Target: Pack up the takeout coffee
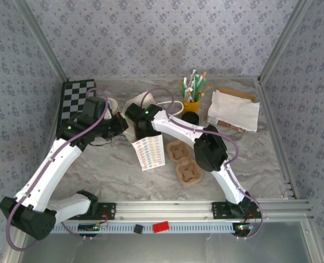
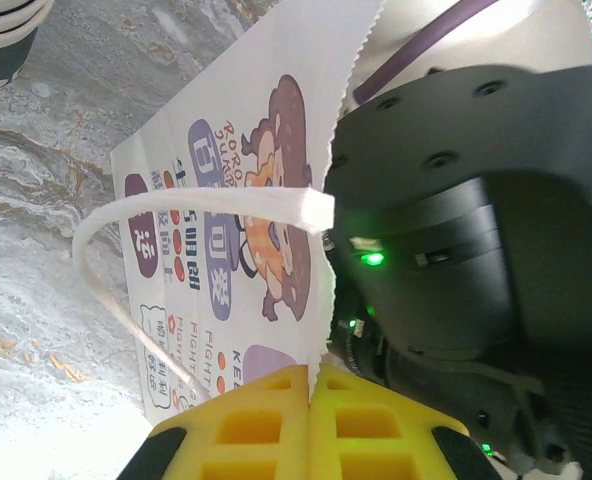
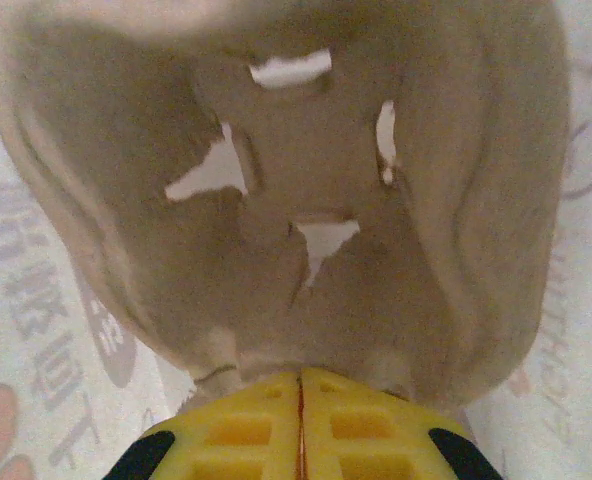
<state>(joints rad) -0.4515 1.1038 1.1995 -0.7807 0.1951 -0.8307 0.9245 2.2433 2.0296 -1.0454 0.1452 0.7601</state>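
The takeout coffee (image 1: 190, 118) is a small dark cup with a black lid, standing by the yellow holder at the back. A white printed paper bag (image 2: 226, 200) lies open behind the arms, its rim (image 1: 142, 98) pale in the top view. My left gripper (image 2: 311, 375) is shut on the bag's serrated top edge. My right gripper (image 3: 300, 375) is shut on the edge of a brown pulp cup carrier (image 3: 306, 170) with printed white bag paper around it. The right wrist (image 2: 456, 230) sits in the bag's mouth.
A stack of cups (image 2: 6, 40) stands left of the bag. A flat dotted bag (image 1: 149, 152) and one more pulp carrier (image 1: 183, 161) lie mid-table. A yellow holder of straws (image 1: 192, 101), napkins (image 1: 234, 109) and a checkerboard (image 1: 76, 98) are at the back.
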